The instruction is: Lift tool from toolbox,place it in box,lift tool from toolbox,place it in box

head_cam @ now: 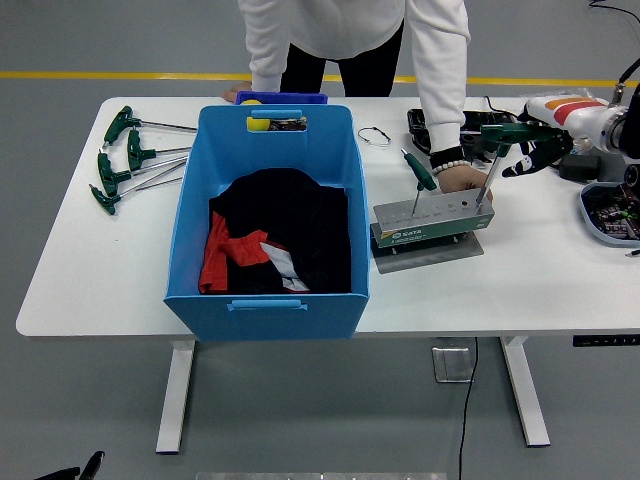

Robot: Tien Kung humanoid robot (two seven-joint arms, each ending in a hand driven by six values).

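A green tool holder (432, 222) stands on a grey plate right of the blue box (270, 296). Two green T-handle tools stand upright in it: one (420, 170) at its left, one (505, 130) at its right end. My right hand (533, 153) hovers at the right tip of that right tool's handle, black fingers spread and holding nothing. A person's hand (462, 178) rests on the holder's far right corner. The box holds black and red cloth (270, 240). At the picture's bottom left corner sits a dark bit of my left arm (88, 466).
Several more green T-handle tools (125, 160) lie at the table's left end. A black tray (425, 125) sits behind the holder, a grey parts tray (610, 215) at the right edge, a small blue bin (282, 98) behind the box. The person leans over the far side.
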